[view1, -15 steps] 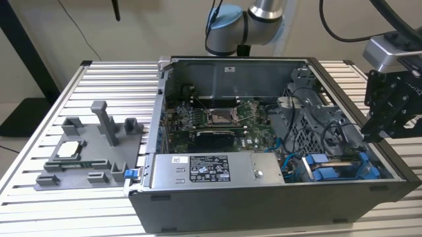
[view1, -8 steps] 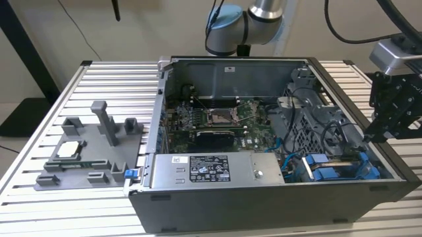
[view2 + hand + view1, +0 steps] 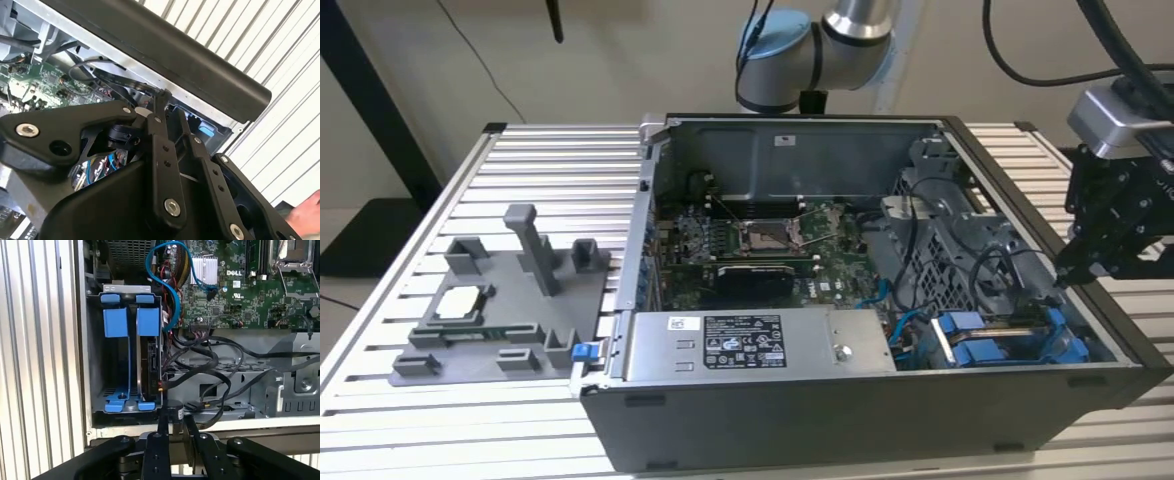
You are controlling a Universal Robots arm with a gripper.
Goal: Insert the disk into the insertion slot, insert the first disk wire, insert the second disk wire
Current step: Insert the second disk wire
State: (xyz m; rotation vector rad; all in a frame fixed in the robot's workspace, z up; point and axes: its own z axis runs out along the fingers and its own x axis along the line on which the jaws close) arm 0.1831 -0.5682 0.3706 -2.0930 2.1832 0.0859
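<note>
Gripper: my one gripper [image 3: 1067,272] hangs over the case [image 3: 854,400] at its edge on the exterior view's right, just above the insertion slot [image 3: 125,288]. I judge it's there for the wiring.
Jaws: drawn narrow, tips nearly together. I can't tell if a wire is pinched.
Insertion slot: in the case's near corner, with two blue fittings [image 3: 115,322] side by side.
Disk: one dark slab [image 3: 152,357] behind the fitting nearer the board. It looks seated, so step one reads as done.
Wires: one blue cable [image 3: 167,305] runs from the slot's end to the board. A black bundle [image 3: 210,360] lies beside the disk, with one plug [image 3: 192,405] near the jaws that looks unplugged.
Bench: the bench [image 3: 427,430] carries one case at mid-bench and one grey fixture tray [image 3: 480,330] toward the exterior view's left edge.
</note>
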